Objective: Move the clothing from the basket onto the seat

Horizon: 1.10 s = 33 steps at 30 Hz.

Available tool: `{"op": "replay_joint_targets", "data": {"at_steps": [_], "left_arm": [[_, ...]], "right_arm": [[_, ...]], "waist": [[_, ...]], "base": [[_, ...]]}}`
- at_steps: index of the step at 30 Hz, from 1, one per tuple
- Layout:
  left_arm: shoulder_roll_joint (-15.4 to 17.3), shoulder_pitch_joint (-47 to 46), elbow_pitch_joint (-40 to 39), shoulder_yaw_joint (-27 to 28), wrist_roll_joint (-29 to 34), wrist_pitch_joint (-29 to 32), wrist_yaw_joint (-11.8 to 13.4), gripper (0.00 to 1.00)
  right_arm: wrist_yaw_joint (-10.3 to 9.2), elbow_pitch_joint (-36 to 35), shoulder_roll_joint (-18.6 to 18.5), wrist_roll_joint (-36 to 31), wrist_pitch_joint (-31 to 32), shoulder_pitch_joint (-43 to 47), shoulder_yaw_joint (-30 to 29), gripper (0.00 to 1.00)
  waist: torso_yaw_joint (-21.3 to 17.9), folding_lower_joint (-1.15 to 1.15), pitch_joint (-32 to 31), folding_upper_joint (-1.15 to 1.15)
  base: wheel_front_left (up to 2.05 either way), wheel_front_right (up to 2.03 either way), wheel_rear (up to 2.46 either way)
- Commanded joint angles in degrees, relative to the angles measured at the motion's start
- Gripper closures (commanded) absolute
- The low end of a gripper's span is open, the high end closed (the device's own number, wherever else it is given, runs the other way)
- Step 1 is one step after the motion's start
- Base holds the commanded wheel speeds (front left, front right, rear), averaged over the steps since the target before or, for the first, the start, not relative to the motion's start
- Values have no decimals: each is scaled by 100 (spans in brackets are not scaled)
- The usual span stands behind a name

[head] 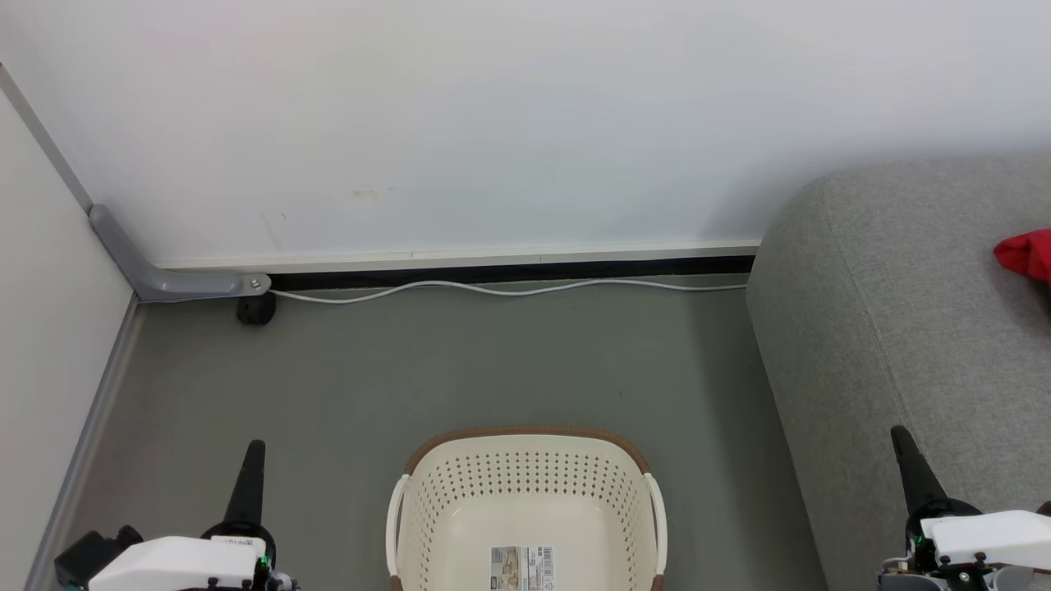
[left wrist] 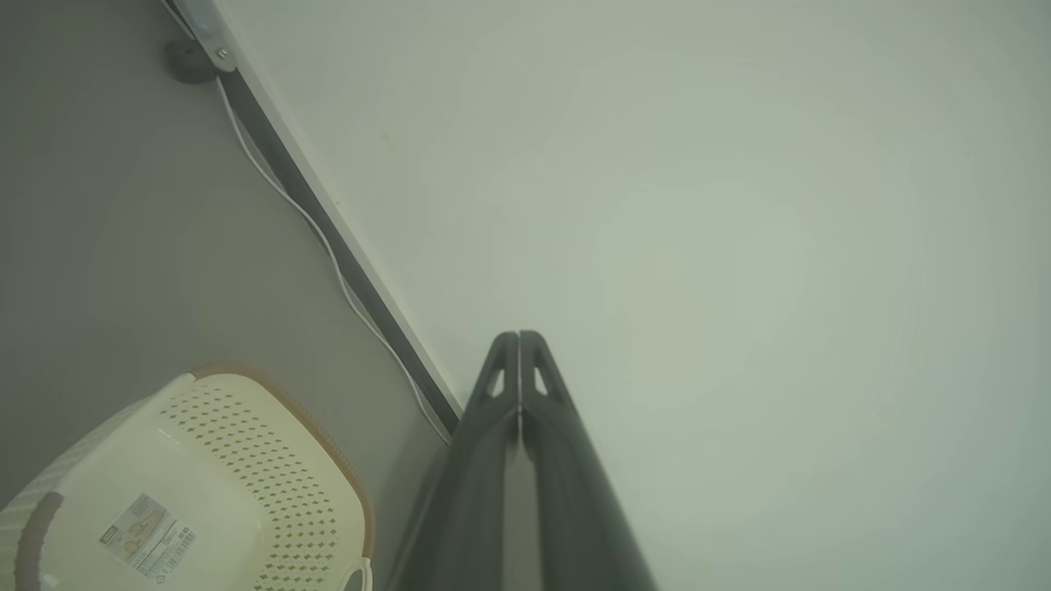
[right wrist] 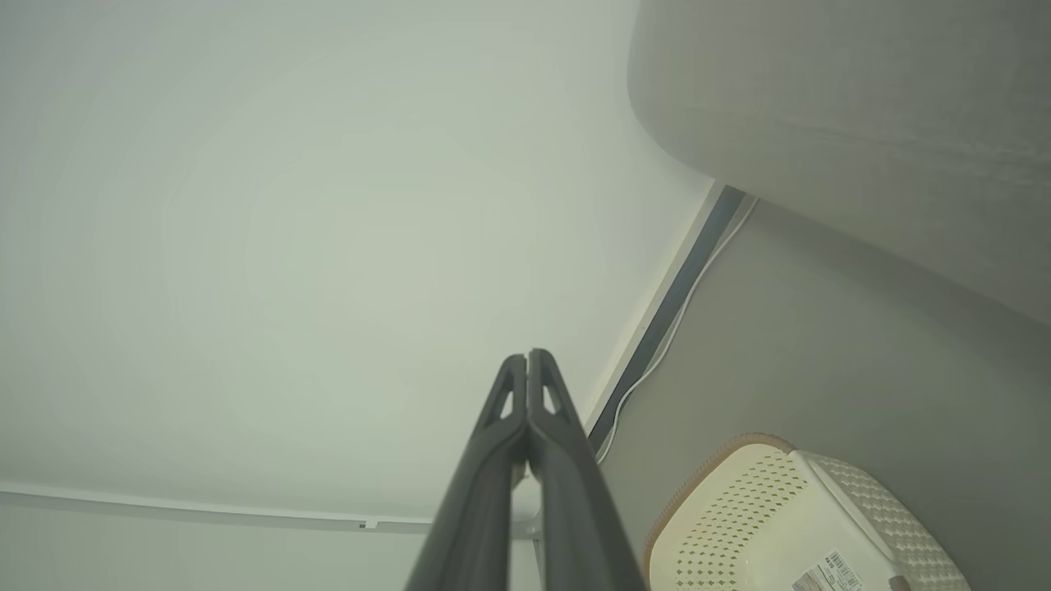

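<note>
On the grey floor in front of the robot stands the cream laundry basket. Its visible part holds nothing except a paper label on the bottom. A piece of the red clothing lies on top of the grey sofa, at the right edge of the head view and well apart from the basket. The left gripper has its two fingers pressed together with nothing between them, and the right gripper is the same.

The task looks nearly finished or finished, but one risk remains. The near part of the basket is cut off by the picture, so a garment could lie there unseen. Also, I cannot tell whether both garments are on the sofa, because only a small red corner shows. If the fabric hangs over the rounded edge, it may slide down to the floor.
</note>
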Motion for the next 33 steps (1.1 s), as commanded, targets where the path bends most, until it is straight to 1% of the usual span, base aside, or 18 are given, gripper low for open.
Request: {"op": "replay_joint_targets", "data": {"at_steps": [1, 23, 26, 33], "left_arm": [[90, -356, -182, 170, -147, 36, -66, 100], [101, -503, -262, 285, -1578, 408, -137, 100], [102, -517, -269, 295, -1706, 441, -143, 100], [102, -517, -269, 295, -1707, 441, -143, 100]], "right_arm": [[8, -208, -60, 144, 55, -269, 66, 100], [9, -324, -45, 1568, 418, -309, -118, 100], [9, -334, -43, 1695, 450, -313, -134, 100], [9, -334, -43, 1695, 450, -313, -134, 100]], "waist": [[0, 0, 0, 0], [-6, 0, 14, 0], [-7, 0, 15, 0], [-7, 0, 15, 0]], "base": [[0, 0, 0], [0, 0, 0], [0, 0, 0], [0, 0, 0]]}}
